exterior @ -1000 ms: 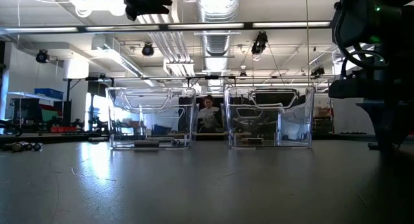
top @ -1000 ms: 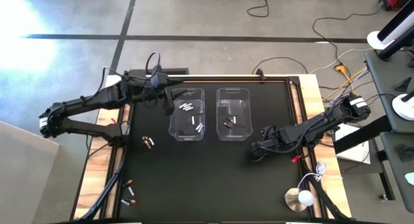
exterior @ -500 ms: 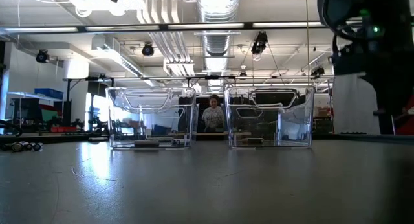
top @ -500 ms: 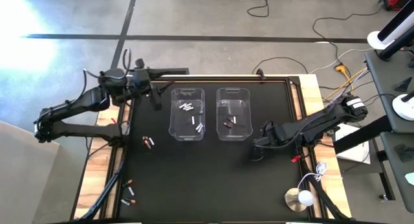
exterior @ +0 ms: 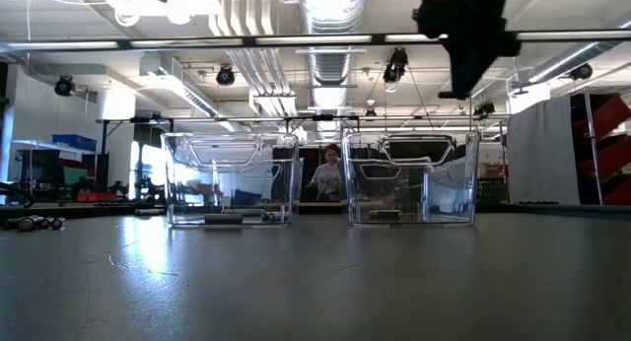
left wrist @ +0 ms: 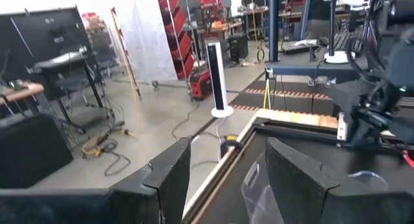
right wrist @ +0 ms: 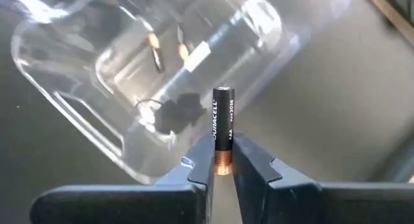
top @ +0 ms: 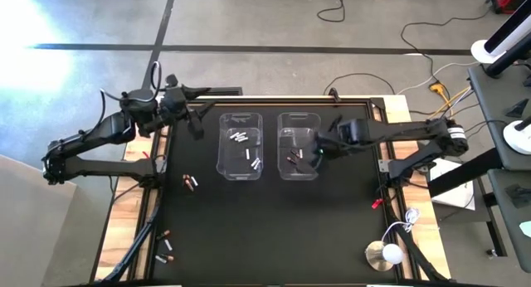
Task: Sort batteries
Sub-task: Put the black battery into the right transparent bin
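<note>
right gripper (right wrist: 223, 160) pinching dark cell (right wrist: 223, 130), long axis upright between fingers, poised over right bin (top: 299, 145). left gripper (left wrist: 223, 169) half open, empty, at table's far-left corner.

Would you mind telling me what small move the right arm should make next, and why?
Probably ease a little further over the right bin and then open. The right gripper is shut on a dark battery with a copper end, held above that bin, which already holds dark cells. The left bin holds silvery ones. The left gripper waits open at the table's far left.
</note>
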You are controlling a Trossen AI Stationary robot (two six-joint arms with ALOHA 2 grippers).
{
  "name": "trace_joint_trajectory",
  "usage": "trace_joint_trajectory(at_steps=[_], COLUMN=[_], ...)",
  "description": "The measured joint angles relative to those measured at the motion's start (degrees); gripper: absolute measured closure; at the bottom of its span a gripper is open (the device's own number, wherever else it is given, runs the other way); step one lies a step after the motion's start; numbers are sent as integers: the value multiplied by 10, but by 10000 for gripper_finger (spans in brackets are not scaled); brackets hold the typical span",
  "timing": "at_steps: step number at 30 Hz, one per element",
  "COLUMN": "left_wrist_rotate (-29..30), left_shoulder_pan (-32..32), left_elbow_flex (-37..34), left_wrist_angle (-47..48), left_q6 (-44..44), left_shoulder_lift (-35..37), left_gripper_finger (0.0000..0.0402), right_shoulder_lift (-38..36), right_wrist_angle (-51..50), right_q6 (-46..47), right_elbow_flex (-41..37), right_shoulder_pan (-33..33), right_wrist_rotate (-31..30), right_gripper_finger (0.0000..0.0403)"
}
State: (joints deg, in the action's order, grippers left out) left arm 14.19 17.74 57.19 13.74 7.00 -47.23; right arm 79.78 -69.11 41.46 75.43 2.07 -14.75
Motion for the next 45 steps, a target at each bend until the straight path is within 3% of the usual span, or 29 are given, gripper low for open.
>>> trace_joint_trajectory(at_steps=[4,8,12,17,23,31,45], left_wrist_rotate=[0,0,0,0,0,0,3], left_shoulder_pan=[0,0,0,0,0,0,0], left_elbow_flex=[0,0,-1,-1,-3,-3,-3], left_wrist_angle=[24,34,34,35,38,45,46], left_q6=[-28,-50,-60,-68,-79,-88,-88], left_shoulder_lift=[3,5,5,3,2,0,-11], left_gripper_finger=[224,224,224,224,224,224,224], right_shoulder_lift=[34,87,155,224,275,302,337], right_wrist_angle=[65,116,115,114,117,127,164], right_q6=[-165,-308,-340,-380,-414,-347,-309], right_elbow_flex=[14,23,39,55,67,67,66], right_shoulder_pan=[24,43,71,111,154,198,202], right_wrist_rotate=[26,106,148,151,152,148,169], right_gripper_finger=[369,369,369,369,369,369,369])
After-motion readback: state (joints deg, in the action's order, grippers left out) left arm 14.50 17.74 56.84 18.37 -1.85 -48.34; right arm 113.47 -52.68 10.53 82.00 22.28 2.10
